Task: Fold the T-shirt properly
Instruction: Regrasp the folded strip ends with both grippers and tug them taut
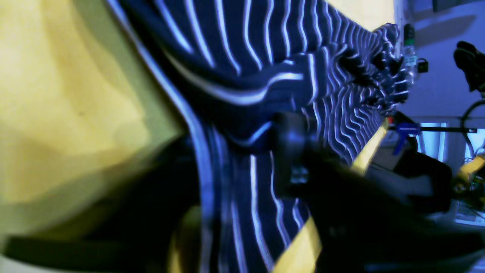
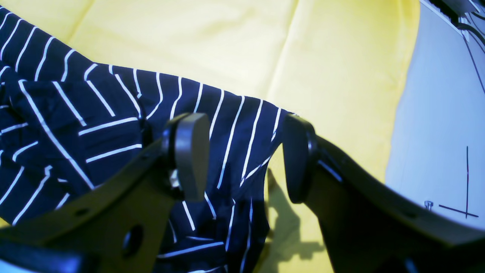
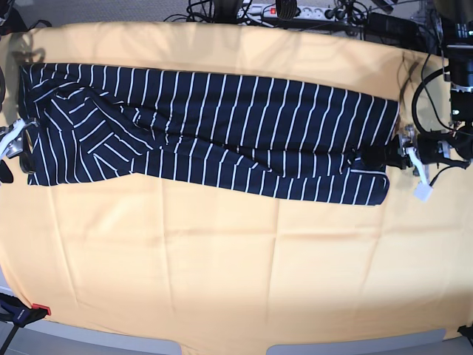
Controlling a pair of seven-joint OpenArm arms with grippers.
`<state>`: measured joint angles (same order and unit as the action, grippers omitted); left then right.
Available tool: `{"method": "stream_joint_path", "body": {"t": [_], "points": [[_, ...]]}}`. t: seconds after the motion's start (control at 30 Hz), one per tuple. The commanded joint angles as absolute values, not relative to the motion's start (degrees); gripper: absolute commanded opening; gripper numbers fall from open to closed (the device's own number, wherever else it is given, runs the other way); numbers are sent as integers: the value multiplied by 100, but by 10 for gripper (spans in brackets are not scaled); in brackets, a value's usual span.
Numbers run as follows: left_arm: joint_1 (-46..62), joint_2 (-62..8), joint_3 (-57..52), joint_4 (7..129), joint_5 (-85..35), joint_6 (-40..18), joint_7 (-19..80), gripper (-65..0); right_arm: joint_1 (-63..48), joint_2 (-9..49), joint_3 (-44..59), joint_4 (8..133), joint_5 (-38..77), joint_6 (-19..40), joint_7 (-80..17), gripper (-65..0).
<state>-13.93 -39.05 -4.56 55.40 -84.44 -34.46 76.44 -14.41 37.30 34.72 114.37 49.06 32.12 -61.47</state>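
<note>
We are reaching in from both ends of the T-shirt lying lengthwise on the yellow cloth: right gripper gaping over its edge, left gripper at the hem, grip unclear.

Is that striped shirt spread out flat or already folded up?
Partly folded: the T-shirt lies as a long narrow band across the yellow cloth, one sleeve tucked over its body.

covered almost edge to edge by a plain yellow-orange cloth, faintly creased in a grid. bare grey table showing only along the near edge. stretched flat across the far half of the cloth, a dark navy t-shirt with thin white stripes, folded into a long band from left to right.
</note>
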Motion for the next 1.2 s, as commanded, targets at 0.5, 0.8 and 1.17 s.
{"method": "stream_joint_path", "body": {"t": [0.5,0.8,1.17], "points": [[-1811,-4674,-580,5575,-8077,-3273,7303,-650,-1479,3778,3529,11502,6748,3857,-6569,-318],[-1806,-4873,-923,5575,-8125,-3175,7378,-650,-1737,2838,3474,11498,7303,4000,-6831,-650],[-1811,-4875,-923,5575,-8500,-3393,7808,-650,-1745,2353,2536,10173,5192,4000,-5129,-650]]}}
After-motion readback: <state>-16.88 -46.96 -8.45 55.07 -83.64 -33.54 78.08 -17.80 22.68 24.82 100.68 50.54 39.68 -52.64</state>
